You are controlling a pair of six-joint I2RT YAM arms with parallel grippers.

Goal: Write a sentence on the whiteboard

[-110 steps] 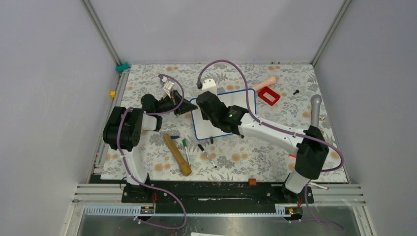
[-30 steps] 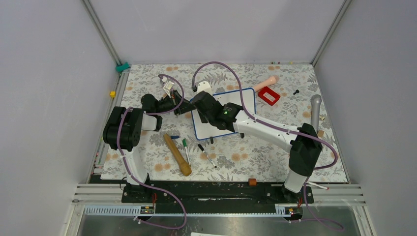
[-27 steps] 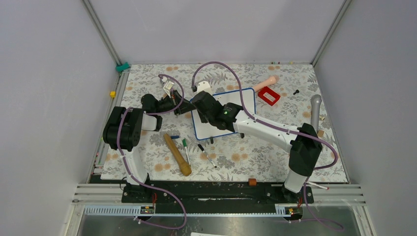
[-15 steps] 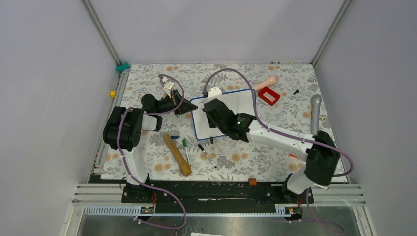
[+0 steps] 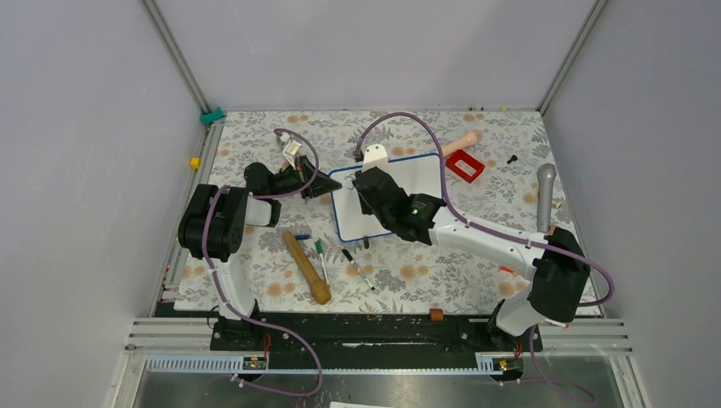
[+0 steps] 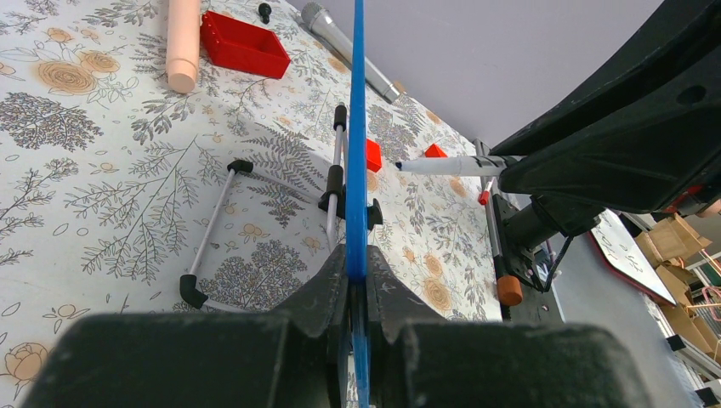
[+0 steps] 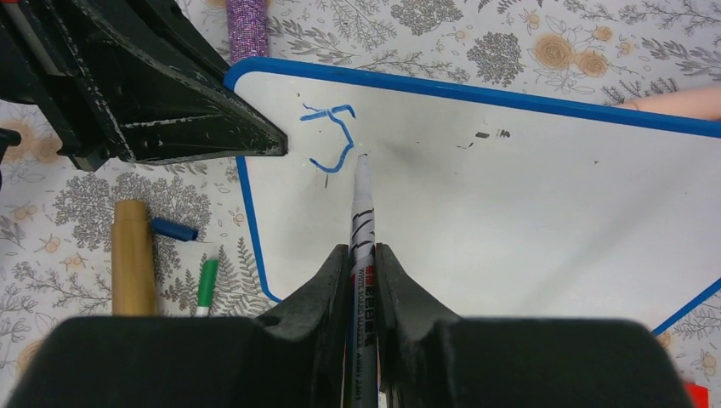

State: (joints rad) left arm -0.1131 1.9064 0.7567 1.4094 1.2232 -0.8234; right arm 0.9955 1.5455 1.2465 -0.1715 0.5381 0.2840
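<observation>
Whiteboard [image 5: 421,174] stands mid-worktop [image 5: 400,280], a bit left of centre, propped on its wire stand [image 6: 211,229] w/ black feet. L arm [image 5: 212,223] comes in from the left side. L jaws are closed on the board's left edge: left wrist view shows the blue frame [image 6: 356,127] edge-on, pinched tight in them. R arm [image 5: 485,240] stretches diagonally across the board's lower part. R jaws are clamped on a marker [image 7: 361,212], white barrel w/ black print, tip aimed at the board's upper-left area.

Sentence [image 7: 340,136]: only one blue J-like squiggle is there, near the top-left corner in right wrist view. The rest of the board face is blank bar a few small dark specks. Marker tip sits just right of the squiggle's lower hook. Left wrist view shows a small gap btwn tip and board edge, so can't tell if it's touching.

Around it: wooden stick [image 5: 307,267], green pen [image 5: 320,252] and black pen [image 5: 357,265] lie near the board's front-left corner. A blue cap [image 7: 174,229] is just beside the stick's far end. Behind-right of the board are a red tray [image 5: 464,165] and a beige cylinder [image 5: 460,143], close together. Microphone [image 5: 542,200] lies at the worktop's right side, and a small orange block [image 5: 436,314] sits at the near edge.
</observation>
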